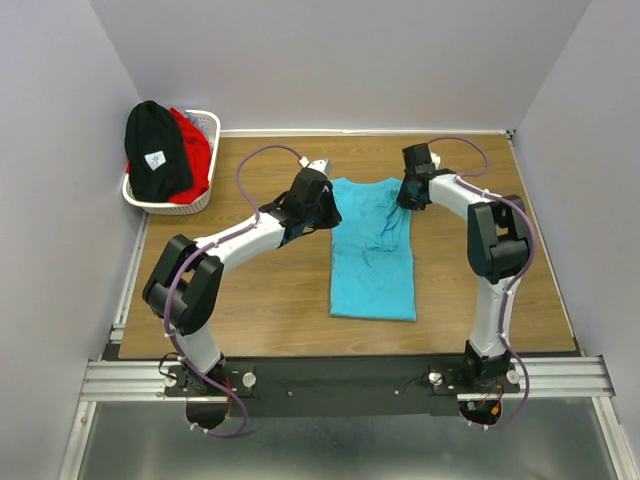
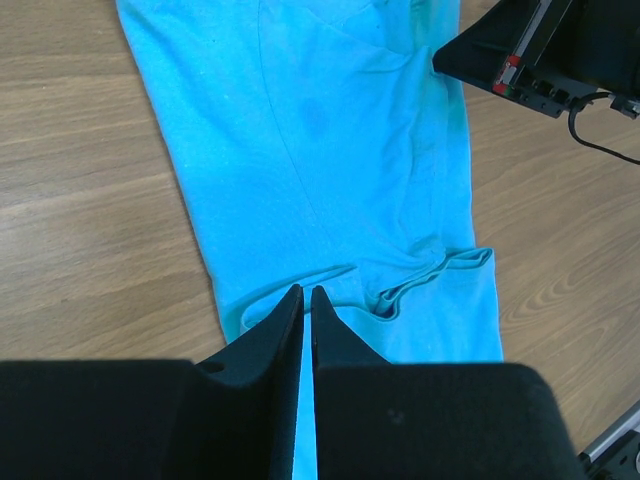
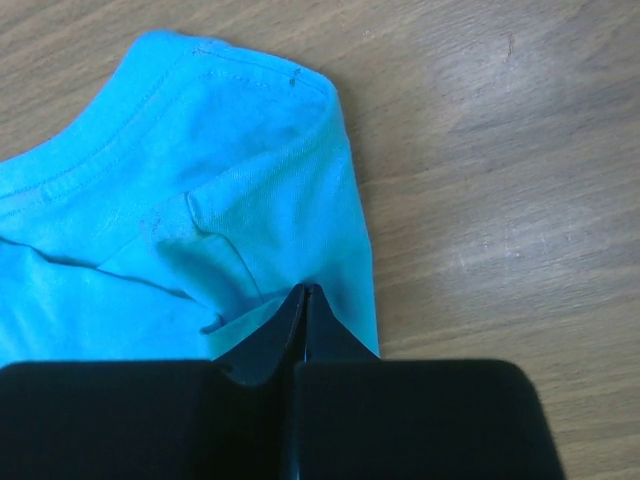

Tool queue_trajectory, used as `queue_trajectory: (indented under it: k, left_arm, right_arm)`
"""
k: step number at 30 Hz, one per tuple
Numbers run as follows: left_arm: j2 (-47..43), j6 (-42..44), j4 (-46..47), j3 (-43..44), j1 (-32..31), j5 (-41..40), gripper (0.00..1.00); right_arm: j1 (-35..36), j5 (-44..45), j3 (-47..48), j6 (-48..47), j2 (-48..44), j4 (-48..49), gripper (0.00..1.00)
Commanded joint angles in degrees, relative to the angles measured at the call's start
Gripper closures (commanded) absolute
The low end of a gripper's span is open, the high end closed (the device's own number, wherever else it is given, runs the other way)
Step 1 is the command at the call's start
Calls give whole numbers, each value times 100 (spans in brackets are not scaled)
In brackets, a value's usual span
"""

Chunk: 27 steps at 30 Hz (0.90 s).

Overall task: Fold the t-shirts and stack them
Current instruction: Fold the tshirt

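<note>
A turquoise t-shirt lies on the wooden table, folded into a long narrow strip with its collar end at the far side. My left gripper sits at its far left corner. In the left wrist view its jaws stand almost together with the turquoise cloth below showing through the thin gap. My right gripper is at the far right corner, and its tips pinch a puckered fold of the shirt near the sleeve hem. A black t-shirt with a small white label and a red t-shirt are heaped in the basket.
The white lattice basket stands at the table's far left corner. Grey walls close in the left, back and right sides. Part of the right arm shows at the top right of the left wrist view. Bare wood lies beside the shirt.
</note>
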Motion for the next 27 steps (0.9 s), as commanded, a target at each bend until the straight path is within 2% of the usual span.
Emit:
queue_trajectory:
  k: [1,11,27]
  left_arm:
    - [-63,98,54,-64,35,73,86]
    - [-11,107,80,-82,44,108,86]
    - [95,98,107,-47,52,134,86]
  right_arm:
    - [-11,31,-160,52,-376,51,95]
    - [-20,295,-810,158,-1203,42,96]
    - [-11,400,-1549,237,-1713,69,97]
